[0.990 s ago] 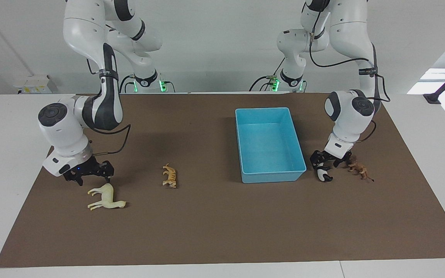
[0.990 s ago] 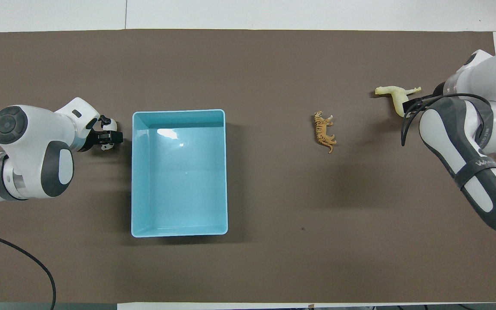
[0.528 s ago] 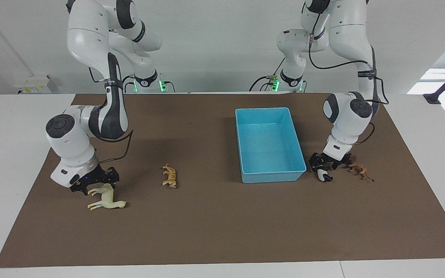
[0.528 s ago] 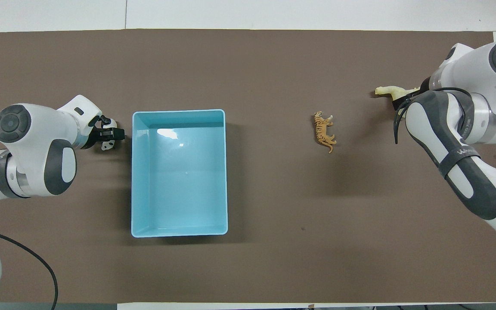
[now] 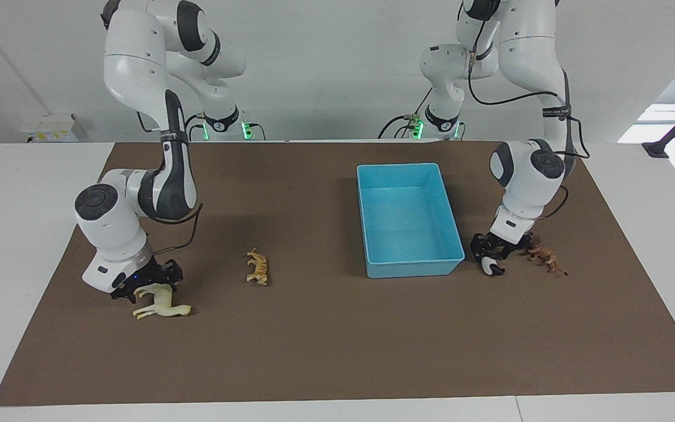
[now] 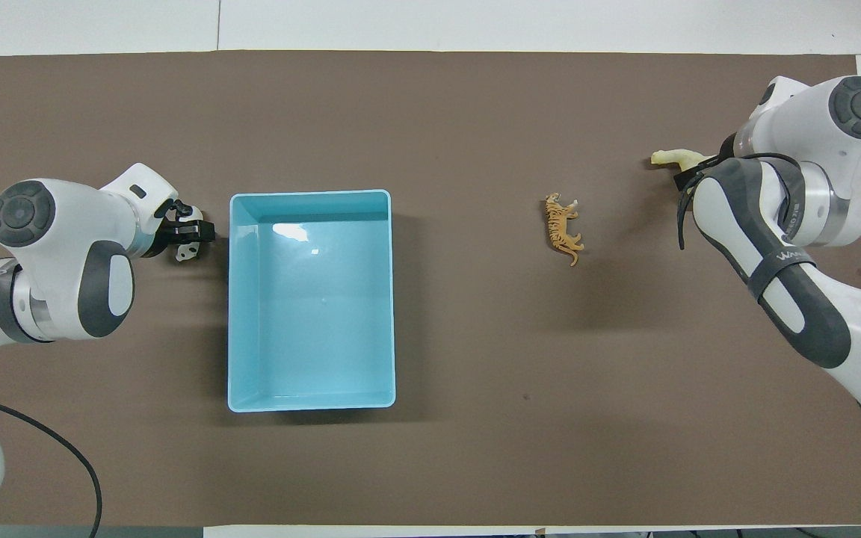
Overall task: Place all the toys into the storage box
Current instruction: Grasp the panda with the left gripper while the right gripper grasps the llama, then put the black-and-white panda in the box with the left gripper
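Note:
The light-blue storage box (image 5: pixel 411 267) (image 6: pixel 311 406) stands empty on the brown mat. My left gripper (image 5: pixel 491 257) (image 6: pixel 185 237) is down at the mat beside the box, shut on the black-and-white panda (image 5: pixel 493 269) (image 6: pixel 187 252). The brown lion (image 5: pixel 544 255) stands just beside it, hidden under the arm in the overhead view. My right gripper (image 5: pixel 145 285) is open and low over the back of the cream camel (image 5: pixel 163 303), whose head shows in the overhead view (image 6: pixel 671 157). The orange tiger (image 5: pixel 257 267) (image 6: pixel 563 229) stands between the camel and the box.
The brown mat (image 5: pixel 337 351) covers most of the white table. The right arm's elbow hangs over the mat's edge at its end of the table. The left arm's elbow hangs over the mat nearer to the robots than the panda.
My right gripper has come down over the camel's back. My left gripper has narrowed on the panda and shifted slightly. The tiger, lion and box have not moved.

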Available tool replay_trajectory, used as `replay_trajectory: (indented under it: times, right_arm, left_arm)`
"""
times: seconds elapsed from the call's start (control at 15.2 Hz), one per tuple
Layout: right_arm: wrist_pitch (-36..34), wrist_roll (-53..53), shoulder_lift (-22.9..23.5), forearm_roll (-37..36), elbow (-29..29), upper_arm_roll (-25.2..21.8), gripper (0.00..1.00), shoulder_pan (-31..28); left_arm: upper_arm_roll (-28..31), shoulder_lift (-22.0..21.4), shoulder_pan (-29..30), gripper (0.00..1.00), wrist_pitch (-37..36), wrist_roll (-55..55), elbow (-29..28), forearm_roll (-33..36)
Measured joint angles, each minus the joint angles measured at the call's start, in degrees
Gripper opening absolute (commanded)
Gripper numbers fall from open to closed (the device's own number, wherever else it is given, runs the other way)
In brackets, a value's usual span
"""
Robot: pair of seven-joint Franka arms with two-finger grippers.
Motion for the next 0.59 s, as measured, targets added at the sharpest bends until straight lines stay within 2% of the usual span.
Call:
replay_trajectory:
  times: [0.07, 0.2, 0.59]
  right_arm:
    - [0.1, 0.0, 0.0, 0.0, 0.0, 0.0, 1.00, 0.2]
    - [0.4, 0.0, 0.0, 0.0, 0.0, 0.0, 1.00, 0.7]
    - [0.5, 0.0, 0.2, 0.0, 0.0, 0.0, 1.00, 0.9]
  left_arm:
    - [0.0, 0.1, 0.0, 0.81, 0.2, 0.0, 0.0, 0.0]
    - [0.0, 0.1, 0.0, 0.71, 0.4, 0.0, 0.0, 0.0]
    - [0.0, 0.1, 0.0, 0.59, 0.5, -0.1, 0.0, 0.0]
